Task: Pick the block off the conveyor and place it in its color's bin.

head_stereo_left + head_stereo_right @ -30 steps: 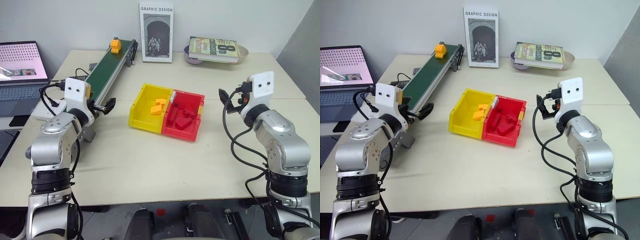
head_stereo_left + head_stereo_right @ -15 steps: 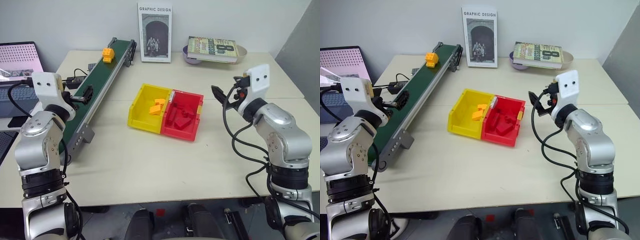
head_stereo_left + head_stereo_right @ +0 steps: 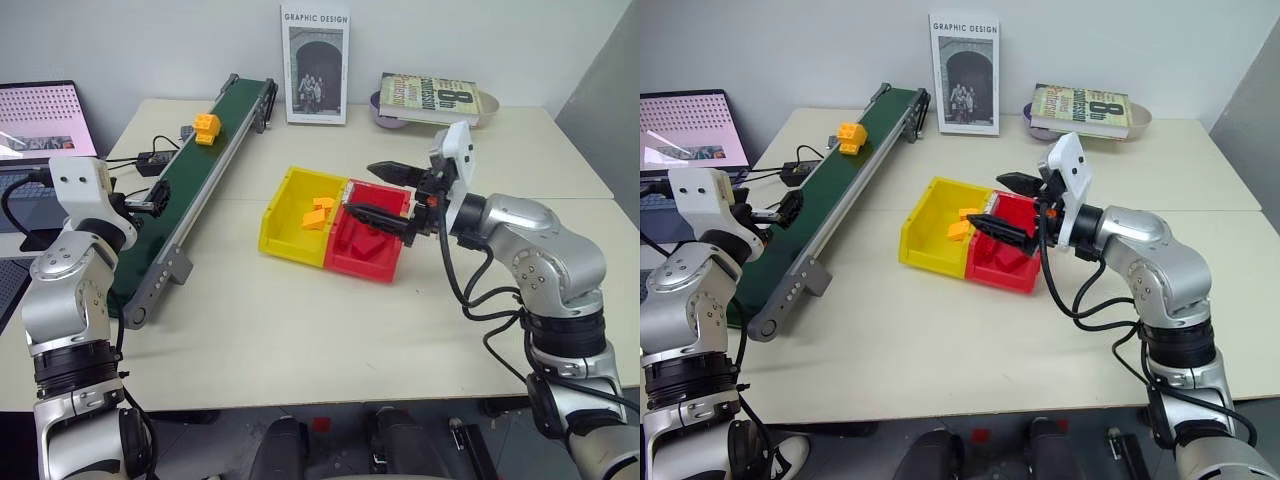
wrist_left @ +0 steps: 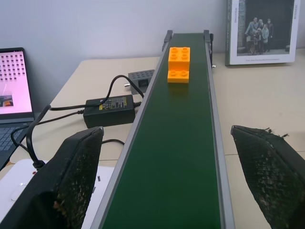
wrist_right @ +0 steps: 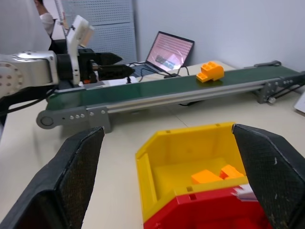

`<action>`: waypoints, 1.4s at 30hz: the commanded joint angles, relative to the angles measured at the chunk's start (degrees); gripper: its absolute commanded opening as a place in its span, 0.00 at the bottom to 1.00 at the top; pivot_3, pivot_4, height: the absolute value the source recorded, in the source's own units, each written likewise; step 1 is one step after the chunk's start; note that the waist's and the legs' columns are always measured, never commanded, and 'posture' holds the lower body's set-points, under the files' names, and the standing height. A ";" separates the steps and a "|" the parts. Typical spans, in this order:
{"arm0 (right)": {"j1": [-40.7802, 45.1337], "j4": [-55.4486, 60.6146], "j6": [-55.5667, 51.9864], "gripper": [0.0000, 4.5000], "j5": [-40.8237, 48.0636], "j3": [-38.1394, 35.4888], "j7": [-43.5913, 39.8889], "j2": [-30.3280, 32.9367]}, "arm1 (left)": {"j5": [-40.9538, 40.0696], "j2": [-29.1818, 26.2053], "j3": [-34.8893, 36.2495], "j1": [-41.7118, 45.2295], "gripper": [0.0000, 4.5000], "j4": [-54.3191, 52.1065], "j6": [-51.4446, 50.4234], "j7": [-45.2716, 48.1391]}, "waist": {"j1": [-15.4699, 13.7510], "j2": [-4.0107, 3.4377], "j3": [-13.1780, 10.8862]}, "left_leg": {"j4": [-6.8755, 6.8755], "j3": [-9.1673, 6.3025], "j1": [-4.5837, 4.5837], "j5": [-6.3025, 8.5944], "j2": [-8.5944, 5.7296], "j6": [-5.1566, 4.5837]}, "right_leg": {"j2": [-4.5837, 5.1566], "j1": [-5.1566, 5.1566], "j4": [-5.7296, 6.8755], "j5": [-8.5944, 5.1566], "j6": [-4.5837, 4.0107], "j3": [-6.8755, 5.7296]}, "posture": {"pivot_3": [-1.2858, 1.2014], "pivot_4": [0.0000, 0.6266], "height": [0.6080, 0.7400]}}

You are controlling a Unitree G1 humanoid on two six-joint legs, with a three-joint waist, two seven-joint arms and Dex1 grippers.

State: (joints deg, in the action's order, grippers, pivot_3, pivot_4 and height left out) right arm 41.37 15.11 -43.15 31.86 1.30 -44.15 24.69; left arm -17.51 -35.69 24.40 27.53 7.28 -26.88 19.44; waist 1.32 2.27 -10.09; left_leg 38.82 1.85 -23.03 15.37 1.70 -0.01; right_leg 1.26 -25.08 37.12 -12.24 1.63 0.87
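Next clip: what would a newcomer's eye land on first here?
Probably the joined yellow bin and red bin mid-table, with the right end effector open just above the red one. Next, the orange block riding the green conveyor on the left, with the open left end effector waiting partway along the belt.

Office-like robot test space, pale table, open laptop, books, benchtop conveyor
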 commanded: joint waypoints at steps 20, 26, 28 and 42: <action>0.52 6.52 -3.21 1.00 5.01 -0.76 -0.12 2.73 | 1.22 -1.79 -2.28 7.26 0.99 15.33 7.70 5.64 | 0.10 0.00 0.00 | -0.01 0.00 0.00 0.00 0.01 0.00 | 0.00 -0.01 0.02 0.00 0.00 -0.02 | 0.52 0.24 1.00; 0.78 7.06 -4.12 1.00 5.90 -1.30 0.81 3.08 | 2.34 -1.93 -3.35 7.80 0.99 17.55 9.00 5.18 | 0.12 0.00 0.00 | -0.01 0.02 0.00 0.00 0.00 0.00 | 0.01 -0.01 0.01 0.00 0.00 0.00 | 0.52 0.24 1.00; 0.90 7.05 -4.25 1.00 6.29 -1.37 1.14 3.27 | 3.13 -2.32 -3.83 7.88 0.99 18.51 9.28 4.96 | 0.12 0.00 0.00 | -0.01 0.02 0.00 0.00 0.00 0.00 | 0.01 -0.01 0.01 0.00 0.00 0.00 | 0.52 0.24 1.00; 1.35 6.25 -3.91 1.00 6.76 -1.15 1.84 3.14 | 0.86 -2.69 -2.13 3.82 0.64 13.82 4.97 5.14 | 0.18 0.00 0.00 | -0.01 0.02 -0.01 0.00 0.01 0.00 | 0.07 -0.02 0.01 0.00 0.00 0.01 | 0.52 0.24 1.00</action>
State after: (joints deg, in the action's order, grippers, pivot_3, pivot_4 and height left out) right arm 41.59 20.27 -48.07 37.82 1.36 -42.29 27.54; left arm -15.76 -36.99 20.71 32.00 24.98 -21.12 24.91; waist 1.49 2.27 -10.09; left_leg 38.81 1.88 -23.03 15.37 1.72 0.00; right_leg 1.38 -25.10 37.12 -12.24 1.63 0.88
